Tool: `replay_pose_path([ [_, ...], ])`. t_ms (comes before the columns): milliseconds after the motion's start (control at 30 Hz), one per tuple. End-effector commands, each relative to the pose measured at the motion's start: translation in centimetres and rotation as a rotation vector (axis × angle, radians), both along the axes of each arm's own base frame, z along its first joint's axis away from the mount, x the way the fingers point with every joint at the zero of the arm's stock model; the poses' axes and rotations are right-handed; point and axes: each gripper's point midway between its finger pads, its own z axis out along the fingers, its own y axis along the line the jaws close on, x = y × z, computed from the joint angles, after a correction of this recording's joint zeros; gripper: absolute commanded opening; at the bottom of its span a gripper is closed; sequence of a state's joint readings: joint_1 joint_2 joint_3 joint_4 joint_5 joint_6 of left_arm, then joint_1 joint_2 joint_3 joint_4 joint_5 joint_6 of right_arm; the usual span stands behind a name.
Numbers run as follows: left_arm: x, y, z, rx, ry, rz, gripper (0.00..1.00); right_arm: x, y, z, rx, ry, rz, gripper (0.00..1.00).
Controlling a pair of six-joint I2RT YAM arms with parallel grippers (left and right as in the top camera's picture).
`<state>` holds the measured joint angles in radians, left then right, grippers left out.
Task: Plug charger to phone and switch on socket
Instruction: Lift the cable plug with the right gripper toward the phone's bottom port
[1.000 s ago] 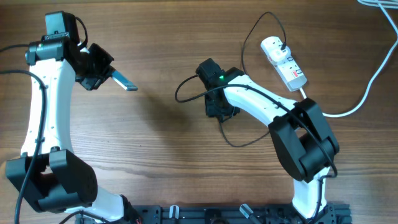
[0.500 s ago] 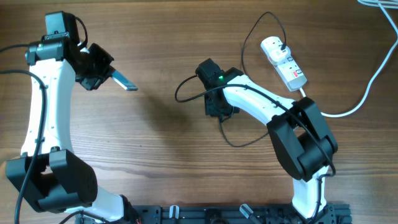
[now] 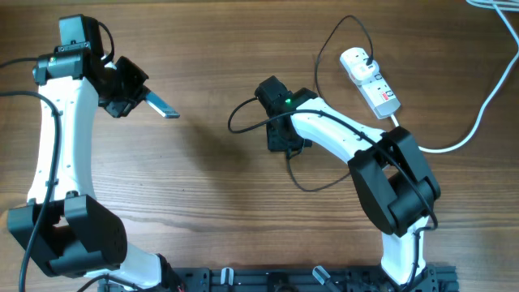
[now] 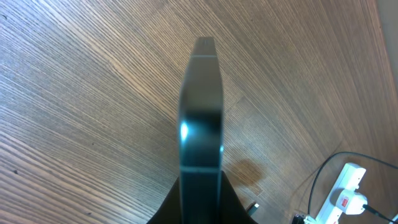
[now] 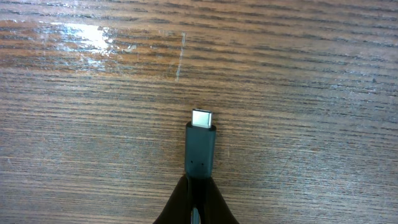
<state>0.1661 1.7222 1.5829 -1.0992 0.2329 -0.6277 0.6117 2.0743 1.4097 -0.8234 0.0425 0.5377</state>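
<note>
The phone (image 3: pixel 163 108) is held off the table at the upper left, with my left gripper (image 3: pixel 136 96) shut on one end of it. In the left wrist view the phone (image 4: pixel 200 112) shows edge-on, sticking out from between the jaws of my left gripper (image 4: pixel 200 202). The charger (image 3: pixel 242 109), a thin black cable, loops over the table's middle from the socket (image 3: pixel 369 79). My right gripper (image 3: pixel 284 139) is low over the table, and in its wrist view it (image 5: pixel 199 190) is shut on the charger's plug tip (image 5: pixel 201 144), whose metal end points forward.
A thick white lead (image 3: pixel 486 97) runs from the socket toward the upper right corner. More black cable (image 3: pixel 310 185) loops under my right arm. The socket (image 4: pixel 345 194) also shows at the lower right of the left wrist view.
My right gripper has closed on the charger's plug tip, and its elbow has shifted slightly left. The left arm and the phone have not moved.
</note>
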Motion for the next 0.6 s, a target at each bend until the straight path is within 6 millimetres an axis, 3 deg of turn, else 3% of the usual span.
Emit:
replay_pose_path([
  [0, 0.6, -0.7, 0.7, -0.052, -0.039, -0.009, 0.04, -0.1, -0.3, -1.1, -0.025, 0.02, -0.004, 0.04],
  [133, 2.7, -5.0, 3.3, -0.203, -0.229, -0.266, 0.04, 0.9, 0.7, 2.5, 0.021, -0.021, 0.034, 0.04],
  [300, 3.7, -10.8, 7.4, -0.375, -0.452, -0.539, 0.04, 0.7, 2.3, 9.5, 0.149, -0.1, 0.142, 0.04],
  [433, 3.6, -15.0, 8.7, -0.401, -0.526, -0.673, 0.04, -1.4, 3.0, 16.4, 0.264, -0.195, 0.245, 0.04],
  [567, 3.6, -17.8, 9.5, -0.399, -0.578, -0.751, 0.04, -3.8, 3.2, 20.4, 0.311, -0.254, 0.288, 0.04],
])
